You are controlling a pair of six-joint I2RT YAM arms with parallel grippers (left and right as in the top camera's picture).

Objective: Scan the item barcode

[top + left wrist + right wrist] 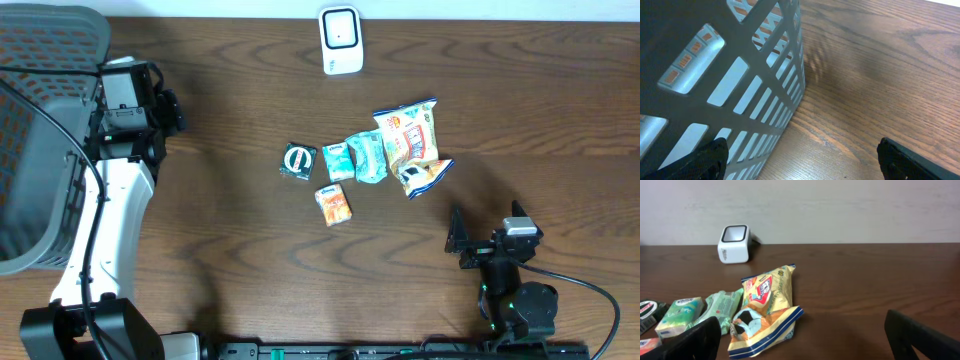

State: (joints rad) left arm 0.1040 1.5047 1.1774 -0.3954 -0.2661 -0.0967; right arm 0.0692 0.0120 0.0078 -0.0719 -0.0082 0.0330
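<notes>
Hovering well above the counter (pixel 230 250), my right tool (pixel 801 317) had its fingers spread wide with nothing between them, and it faced the cluster of packets from the near side without touching any. The items to scan all lay loose near the middle of the counter. The yellow snack bag (pixel 408 132) lay flat, and its near end was blue and white. The green wipes pack (pixel 369 155) touched the yellow bag's left side, and the teal tissue pack (pixel 339 161) sat right against the wipes. The dark square packet (pixel 298 161) lay just left of that. The small orange packet (pixel 334 205) lay a little apart, closer to my side. The white scanner (pixel 340 40) stood upright at the far edge by the wall, well apart from the packets and not in contact with anything. My left tool (pixel 801 145) was also spread wide and held nothing. It was out at the left of the counter just beside the grey slotted basket (pixel 40 150), whose wall filled the left half of that wrist view, with bare wood under the fingers. Neither tool was near the scanner.
</notes>
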